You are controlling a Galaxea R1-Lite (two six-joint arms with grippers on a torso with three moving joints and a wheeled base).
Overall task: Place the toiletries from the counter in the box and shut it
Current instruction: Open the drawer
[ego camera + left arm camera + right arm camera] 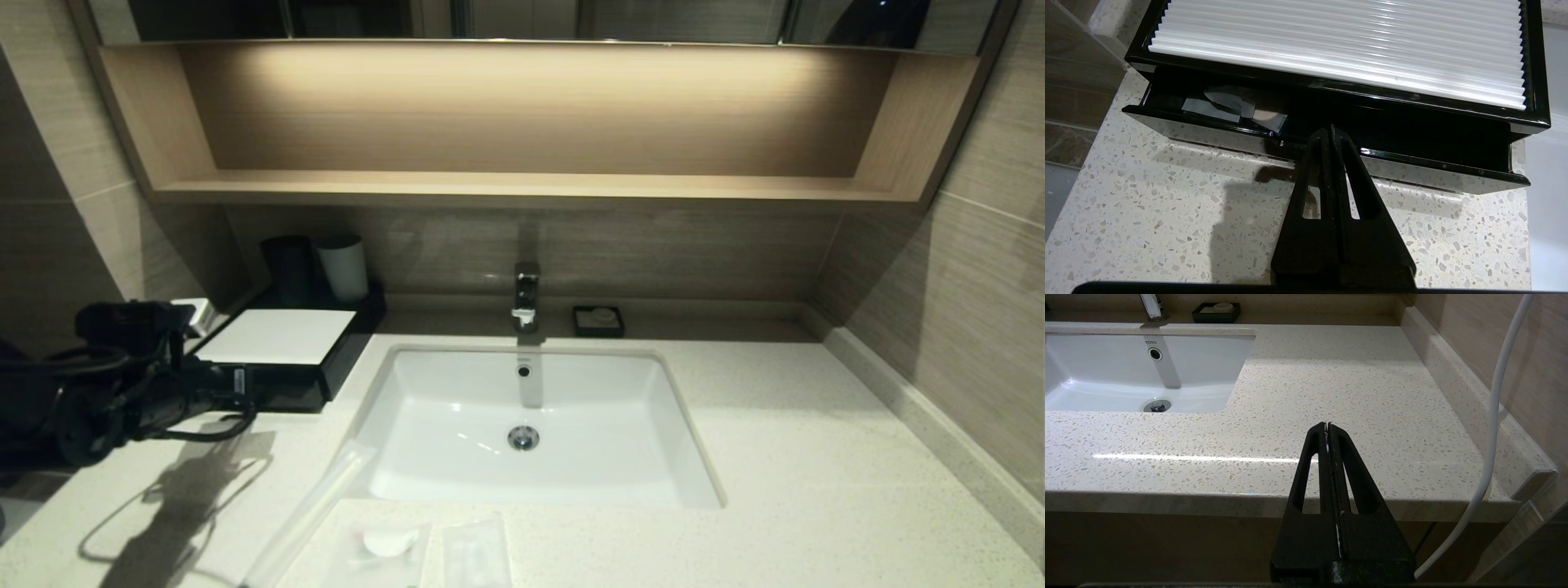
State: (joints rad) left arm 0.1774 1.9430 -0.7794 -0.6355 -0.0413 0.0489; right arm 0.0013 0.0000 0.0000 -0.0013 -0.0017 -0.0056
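Nearest the robot, three clear packets are lying along the front of the worktop (816,457): the long thin packet (310,510) slanting beside the sink basin (457,408), the squarish packet with a white disc (385,545), and the small rectangular packet (476,555) just beside it. The right gripper (1327,425) is hanging off the front edge, jaws clenched nearly shut. Farther back on the left, the left gripper (1329,130) is sitting at the front lip of the black box's drawer (1327,155), jaws pressed together and gripping nothing, with the drawer only partly open and some pale wrapping showing inside. The box (286,359) is standing near the rear wall, cups behind it. If those closed tips slip off the glossy lip, the drawer may stay too narrow for the long packet, or the whole box may slide.
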